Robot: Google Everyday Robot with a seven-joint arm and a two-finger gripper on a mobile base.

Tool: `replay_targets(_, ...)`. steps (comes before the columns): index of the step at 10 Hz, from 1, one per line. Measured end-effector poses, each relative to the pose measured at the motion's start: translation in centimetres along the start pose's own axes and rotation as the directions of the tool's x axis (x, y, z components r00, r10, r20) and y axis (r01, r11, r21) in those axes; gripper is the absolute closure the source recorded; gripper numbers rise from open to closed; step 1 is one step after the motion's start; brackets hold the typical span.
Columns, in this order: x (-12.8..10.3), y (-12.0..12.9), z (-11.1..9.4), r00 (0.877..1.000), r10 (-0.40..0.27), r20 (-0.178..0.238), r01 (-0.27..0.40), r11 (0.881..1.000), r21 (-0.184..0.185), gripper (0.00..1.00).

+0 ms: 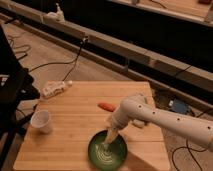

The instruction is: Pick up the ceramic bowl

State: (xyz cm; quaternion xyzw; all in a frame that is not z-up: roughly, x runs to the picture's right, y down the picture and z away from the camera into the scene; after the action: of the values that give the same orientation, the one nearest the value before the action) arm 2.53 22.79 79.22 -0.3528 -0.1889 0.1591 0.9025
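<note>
— Where is the ceramic bowl (96,156)?
— On the bench (75,140), near its front edge and right under the tool (110,138). It is dark green with pale rings inside.
— And the tool?
— It points tip-down over the bowl's far inner side, at or just above the glaze. Whether it is released or clenched, I cannot tell.
— What else?
— A white cup (41,121) stands well off to the tool's left. A small orange-red item (106,106) lies just beyond the tool. A white bottle is farther left, at the bench's far corner.
</note>
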Motion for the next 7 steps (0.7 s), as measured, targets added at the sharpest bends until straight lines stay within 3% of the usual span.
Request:
replay_targets(2,0.9,-1.0,1.0,0.998,0.054,0.023,-0.055,0.998,0.022,0.34)
replay_targets(5,2.6,-2.0,0.8,0.987,0.149,0.064,-0.154,0.985,0.073,0.66)
replay_targets(7,3.4,-2.1,-0.1,0.981,0.178,0.075,-0.185,0.977,0.106,0.84)
